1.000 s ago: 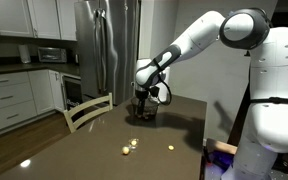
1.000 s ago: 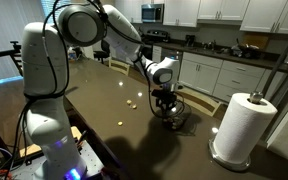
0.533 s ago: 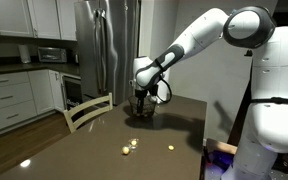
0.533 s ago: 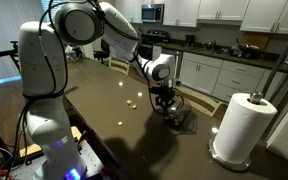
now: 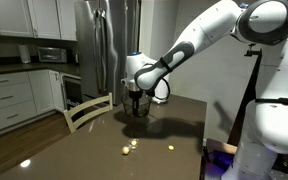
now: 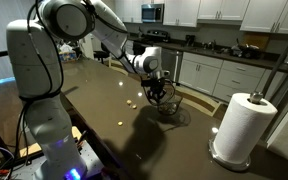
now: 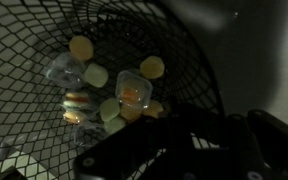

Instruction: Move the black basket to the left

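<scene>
The black basket (image 5: pixel 137 109) is a small round dark wire bowl holding yellowish-tan round items. It hangs from my gripper (image 5: pixel 135 99) just above the dark table (image 5: pixel 84 150). In both exterior views the gripper comes down on the basket's rim and is shut on it; the other view shows the basket (image 6: pixel 164 98) under the gripper (image 6: pixel 157 90). In the wrist view the wire mesh (image 7: pixel 44 40) fills the left and middle of the frame, with the round items (image 7: pixel 109 95) in the bottom. My dark fingers (image 7: pixel 184 140) sit at the lower right on the rim.
Loose tan pieces (image 5: pixel 130 147) lie on the table nearer the front, also visible in an exterior view (image 6: pixel 131 101). A paper towel roll (image 6: pixel 242 125) stands at one table end. A chair (image 5: pixel 88 108) and a fridge (image 5: pixel 104 45) are behind the table.
My gripper has moved sideways with the basket in it, leftward in both exterior views, and the basket has risen slightly off the table.
</scene>
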### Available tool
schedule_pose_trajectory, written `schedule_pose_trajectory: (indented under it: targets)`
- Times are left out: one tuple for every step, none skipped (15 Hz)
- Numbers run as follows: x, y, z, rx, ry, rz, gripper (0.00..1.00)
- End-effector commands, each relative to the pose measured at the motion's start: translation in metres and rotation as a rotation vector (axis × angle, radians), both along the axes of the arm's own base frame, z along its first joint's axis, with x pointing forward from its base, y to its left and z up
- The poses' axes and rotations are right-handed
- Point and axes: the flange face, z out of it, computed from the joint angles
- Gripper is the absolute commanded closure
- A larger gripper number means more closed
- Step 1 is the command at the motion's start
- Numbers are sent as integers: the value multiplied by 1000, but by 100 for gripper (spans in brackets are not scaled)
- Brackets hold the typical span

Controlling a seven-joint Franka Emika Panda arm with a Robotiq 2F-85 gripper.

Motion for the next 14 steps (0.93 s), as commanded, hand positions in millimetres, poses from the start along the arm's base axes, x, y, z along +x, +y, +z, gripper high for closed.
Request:
schedule_pose_trajectory:
  targets:
    - [-14,32,4,-29,5,77,96]
    - [-16,40,4,-25,10,96,96]
    - [-19,49,1,-20,19,121,96]
    - [-20,57,0,-18,24,137,96]
    - [-23,66,-2,-15,33,162,96]
    - [-25,73,-3,-15,38,179,96]
    - [-27,81,-5,-14,45,199,96]
    - [-28,89,-6,-15,51,219,96]
    - [-30,98,-7,-16,57,241,96]
    - [-31,105,-8,-17,62,260,96]
    - [-32,114,-9,-21,66,282,96]
    - [-33,121,-9,-22,70,299,96]
    - [-33,128,-10,-28,74,316,96]
    - [-33,134,-11,-29,83,332,96]
